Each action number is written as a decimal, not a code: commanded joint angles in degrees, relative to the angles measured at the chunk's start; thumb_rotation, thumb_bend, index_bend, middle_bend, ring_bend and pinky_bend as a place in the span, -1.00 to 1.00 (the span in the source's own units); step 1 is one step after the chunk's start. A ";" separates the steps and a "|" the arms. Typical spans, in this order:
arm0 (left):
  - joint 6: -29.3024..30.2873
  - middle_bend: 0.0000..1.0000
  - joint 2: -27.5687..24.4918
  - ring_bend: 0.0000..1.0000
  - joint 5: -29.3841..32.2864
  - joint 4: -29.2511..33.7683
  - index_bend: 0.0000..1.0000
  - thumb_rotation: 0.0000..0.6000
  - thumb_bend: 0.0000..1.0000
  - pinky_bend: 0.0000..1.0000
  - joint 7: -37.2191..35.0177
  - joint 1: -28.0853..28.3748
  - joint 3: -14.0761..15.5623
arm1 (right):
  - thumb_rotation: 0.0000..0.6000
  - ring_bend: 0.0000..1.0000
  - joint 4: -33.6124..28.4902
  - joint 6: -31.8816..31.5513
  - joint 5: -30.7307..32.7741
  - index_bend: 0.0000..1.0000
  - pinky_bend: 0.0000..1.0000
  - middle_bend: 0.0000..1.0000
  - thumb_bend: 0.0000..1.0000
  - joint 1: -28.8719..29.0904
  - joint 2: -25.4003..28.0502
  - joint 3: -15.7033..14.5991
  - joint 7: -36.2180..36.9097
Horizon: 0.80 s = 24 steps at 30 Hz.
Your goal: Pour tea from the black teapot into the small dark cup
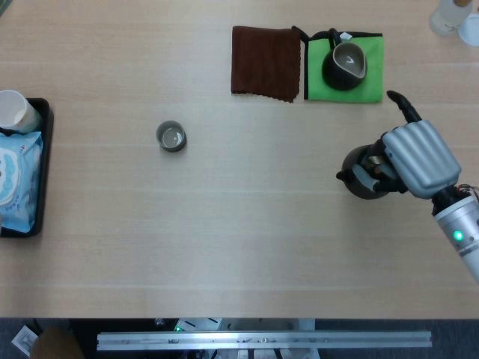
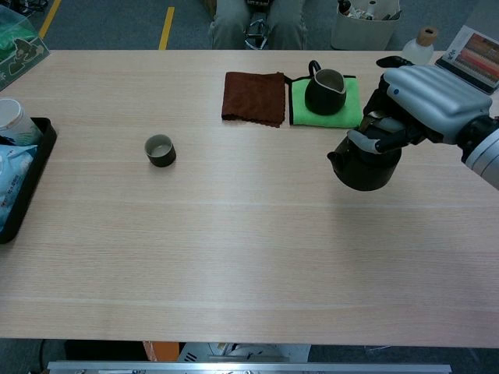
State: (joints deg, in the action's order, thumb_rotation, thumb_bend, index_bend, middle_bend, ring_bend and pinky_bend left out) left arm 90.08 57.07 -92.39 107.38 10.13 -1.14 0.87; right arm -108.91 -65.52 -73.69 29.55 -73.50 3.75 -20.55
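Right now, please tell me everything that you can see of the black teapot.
The black teapot is round, dark and slightly glossy, like glazed ceramic, with a short spout pointing toward the robot's left. It looks roughly upright. The right robot hand grips it from above, covering its top. It is at the right of the table, just in front of the green cloth.

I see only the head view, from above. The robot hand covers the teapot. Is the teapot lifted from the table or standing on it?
Observer: In the chest view the black teapot hangs in the right robot hand, seemingly clear of the table.
Operator: Where does its spout point?
Observer: Left, toward the small dark cup, which stands far off.
Operator: What is behind the table?
Observer: A person's legs at the far edge.
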 commanded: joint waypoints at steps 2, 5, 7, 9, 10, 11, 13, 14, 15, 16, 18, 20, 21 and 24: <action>-0.61 -0.44 0.16 -0.47 -0.05 -0.44 -0.44 1.00 -0.19 -0.52 -0.17 0.59 -0.26 | 0.56 0.88 -0.18 -0.55 -0.04 1.00 -1.00 0.93 -0.31 -0.33 0.22 0.17 -0.47; -1.76 -0.44 0.37 -0.47 -0.32 -0.91 -0.44 1.00 -0.19 -0.52 -0.44 1.62 -0.57 | 0.57 0.87 -0.57 -0.99 0.01 1.00 -1.00 0.93 -0.32 -0.57 0.65 0.40 -0.74; -3.08 -0.44 0.46 -0.47 -0.83 -1.23 -0.44 1.00 -0.19 -0.52 -0.84 2.73 -0.74 | 0.58 0.87 -0.75 -1.35 -0.09 1.00 -1.00 0.93 -0.32 -0.74 0.90 0.55 -0.96; -5.03 -0.44 0.68 -0.47 -1.07 -1.57 -0.44 1.00 -0.19 -0.52 -1.22 4.20 -0.98 | 0.58 0.88 -1.03 -1.51 -0.06 1.00 -1.00 0.93 -0.32 -0.93 1.26 0.64 -0.85; -6.01 -0.44 0.77 -0.47 -1.16 -1.70 -0.44 1.00 -0.19 -0.52 -1.57 4.92 -1.08 | 0.59 0.88 -1.13 -1.57 -0.05 1.00 -1.00 0.93 -0.32 -1.02 1.43 0.67 -0.79; -7.05 -0.44 0.85 -0.47 -1.17 -1.77 -0.44 1.00 -0.19 -0.52 -1.91 5.67 -1.19 | 0.60 0.88 -1.20 -1.65 -0.06 1.00 -1.00 0.93 -0.32 -1.10 1.63 0.70 -0.78; -9.70 -0.45 1.20 -0.47 -1.33 -2.20 -0.45 1.00 -0.19 -0.52 -2.76 7.67 -1.52 | 0.61 0.88 -1.21 -1.93 0.04 1.00 -1.00 0.93 -0.32 -1.30 2.04 0.86 -0.84; -10.96 -0.45 1.44 -0.47 -1.22 -2.42 -0.47 1.00 -0.19 -0.52 -3.21 8.56 -1.67 | 0.61 0.88 -1.25 -2.02 0.15 1.00 -1.00 0.93 -0.32 -1.37 2.22 0.97 -0.81; -12.71 -0.45 1.70 -0.47 -1.06 -2.64 -0.48 1.00 -0.19 -0.52 -3.63 9.78 -1.85 | 0.62 0.88 -1.26 -2.20 0.32 1.00 -1.00 0.93 -0.32 -1.46 2.45 1.19 -0.74; -13.99 -0.45 1.98 -0.47 -1.07 -2.84 -0.49 1.00 -0.19 -0.52 -4.03 10.74 -1.99 | 0.62 0.88 -1.22 -2.35 0.44 1.00 -1.00 0.93 -0.32 -1.52 2.60 1.35 -0.74; -16.93 -0.45 2.88 -0.48 -0.79 -3.56 -0.50 1.00 -0.19 -0.52 -4.96 12.93 -2.36 | 0.64 0.88 -1.16 -2.52 0.91 1.00 -1.00 0.93 -0.32 -1.60 2.97 1.73 -0.82; -19.59 -0.45 3.56 -0.48 -0.32 -3.84 -0.50 1.00 -0.19 -0.52 -5.47 14.74 -2.56 | 0.65 0.88 -1.04 -2.71 1.29 1.00 -1.00 0.93 -0.32 -1.64 3.20 2.08 -0.92; -21.35 -0.45 3.96 -0.48 0.23 -3.88 -0.50 1.00 -0.19 -0.52 -5.58 15.82 -2.64 | 0.66 0.88 -0.98 -2.79 1.54 1.00 -1.00 0.93 -0.32 -1.68 3.31 2.29 -0.89; -25.16 -0.46 5.03 -0.48 1.45 -4.15 -0.51 1.00 -0.19 -0.52 -4.94 18.30 -2.84 | 0.66 0.88 -0.83 -2.83 2.22 1.00 -1.00 0.93 -0.32 -1.71 3.60 2.78 -0.73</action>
State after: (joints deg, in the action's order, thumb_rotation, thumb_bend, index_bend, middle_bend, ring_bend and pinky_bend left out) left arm 67.54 60.88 -92.05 103.76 5.25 14.94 -1.58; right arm -109.81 -68.32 -71.63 27.86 -70.00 6.39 -21.33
